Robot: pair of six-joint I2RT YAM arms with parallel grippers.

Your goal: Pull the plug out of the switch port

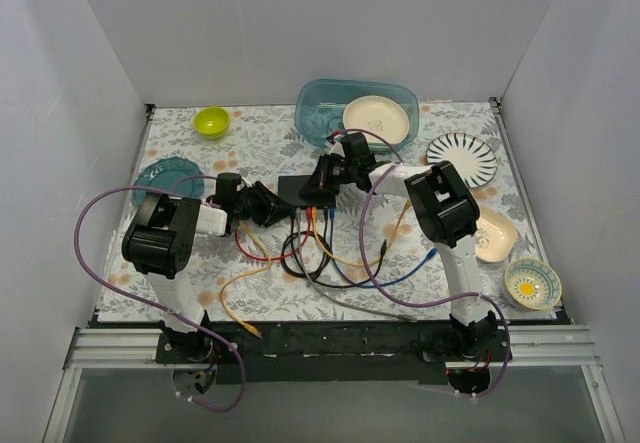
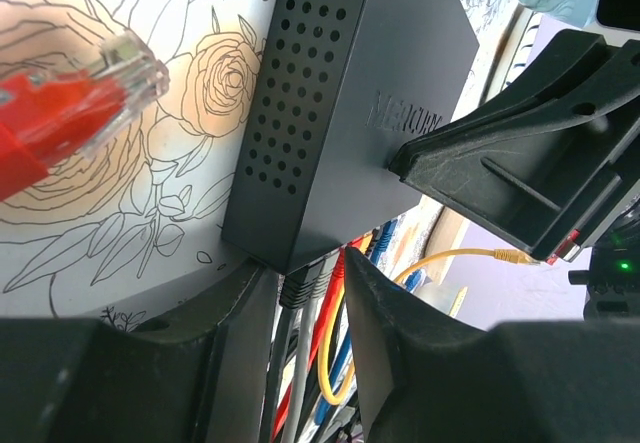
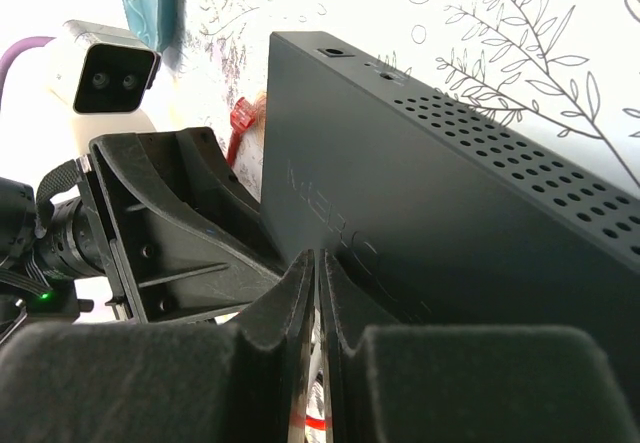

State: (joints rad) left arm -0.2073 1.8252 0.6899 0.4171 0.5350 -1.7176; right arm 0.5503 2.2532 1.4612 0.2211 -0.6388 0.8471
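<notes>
The matte-black switch lies mid-table, with several coloured cables leaving its near edge. In the left wrist view my left gripper sits at the switch's port corner. Its fingers are closed in on a black plug, with a grey plug and a red cable packed beside it in the gap. A loose red cable with a clear plug lies on the mat. My right gripper is shut and empty, its tips resting on the switch's top. From above, the left gripper and the right gripper flank the switch.
Tangled cables spread toward the near edge. A teal tub with a cream plate stands behind the switch. A green bowl and teal plate are on the left. A striped plate, cream dish and flowered bowl are on the right.
</notes>
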